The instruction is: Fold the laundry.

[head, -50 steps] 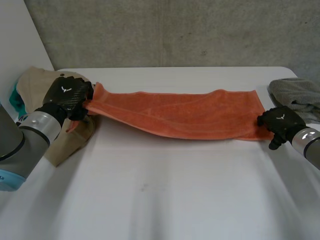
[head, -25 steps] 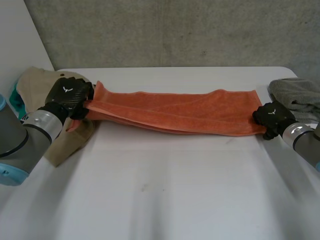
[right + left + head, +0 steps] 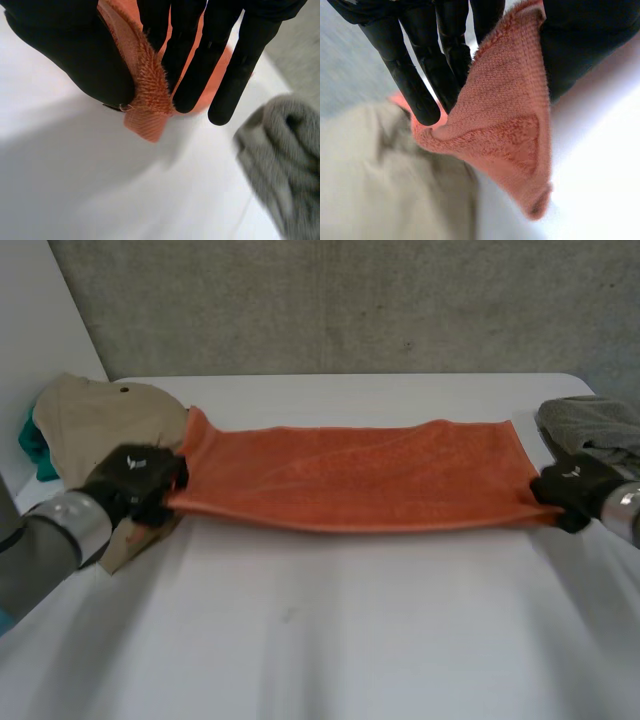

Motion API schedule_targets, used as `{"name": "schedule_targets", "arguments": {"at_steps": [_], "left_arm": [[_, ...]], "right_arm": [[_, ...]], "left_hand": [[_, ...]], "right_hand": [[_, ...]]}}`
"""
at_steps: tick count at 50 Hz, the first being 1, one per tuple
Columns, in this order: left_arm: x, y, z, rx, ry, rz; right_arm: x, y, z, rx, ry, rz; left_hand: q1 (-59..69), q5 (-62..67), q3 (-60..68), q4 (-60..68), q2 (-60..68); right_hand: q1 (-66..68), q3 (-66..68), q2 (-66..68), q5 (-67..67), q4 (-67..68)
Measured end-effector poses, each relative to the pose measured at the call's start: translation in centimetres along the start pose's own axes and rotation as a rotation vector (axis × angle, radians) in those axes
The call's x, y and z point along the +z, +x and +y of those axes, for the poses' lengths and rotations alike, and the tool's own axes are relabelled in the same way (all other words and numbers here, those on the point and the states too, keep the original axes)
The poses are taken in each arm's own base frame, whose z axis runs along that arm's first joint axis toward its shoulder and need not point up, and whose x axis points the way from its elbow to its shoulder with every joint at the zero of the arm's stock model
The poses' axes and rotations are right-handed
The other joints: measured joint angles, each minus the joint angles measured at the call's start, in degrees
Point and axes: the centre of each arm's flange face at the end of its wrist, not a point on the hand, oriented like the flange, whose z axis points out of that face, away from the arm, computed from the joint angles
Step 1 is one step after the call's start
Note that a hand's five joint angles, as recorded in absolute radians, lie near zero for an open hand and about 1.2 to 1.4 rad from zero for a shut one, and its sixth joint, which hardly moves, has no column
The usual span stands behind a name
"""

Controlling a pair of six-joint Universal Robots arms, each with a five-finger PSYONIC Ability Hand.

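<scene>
Judged soft, light and limp, the orange towel (image 3: 360,475) is pinched at opposite end corners by left hand (image 3: 135,480) and right hand (image 3: 575,488).

Two black machine hands, the left hand (image 3: 135,472) and the right hand (image 3: 572,480), each with a small white winged emblem on the back of its dark shell. Behind each, a shiny silver-grey wrist ring leading into a thick grey left arm (image 3: 35,555) and a right arm (image 3: 626,510). Up close at the left wrist, long, slim, glossy black fingers (image 3: 415,85) made of rounded segments with blunt tips, beside a much broader, smooth black thumb (image 3: 585,40). At the right wrist, the same black fingers (image 3: 235,65) and bulky thumb (image 3: 65,50).
</scene>
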Motion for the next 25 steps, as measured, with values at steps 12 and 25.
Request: {"name": "schedule_targets", "arguments": {"at_steps": [12,25], "left_arm": [[-6.9,2.9,2.2,0.168,-0.359,0.244],[1.5,0.3,-0.9,0.344,-0.086,0.021]], "right_arm": [[-9.2,0.4,1.3,-0.08,-0.263,-0.196],[-1.8,0.9,-0.1,-0.014,-0.093,-0.035]], "left_hand": [[0.0,0.0,0.0,0.0,0.0],[0.0,0.0,0.0,0.0,0.0]], "right_hand": [[0.0,0.0,0.0,0.1,0.1],[0.0,0.0,0.0,0.1,0.2]]}}
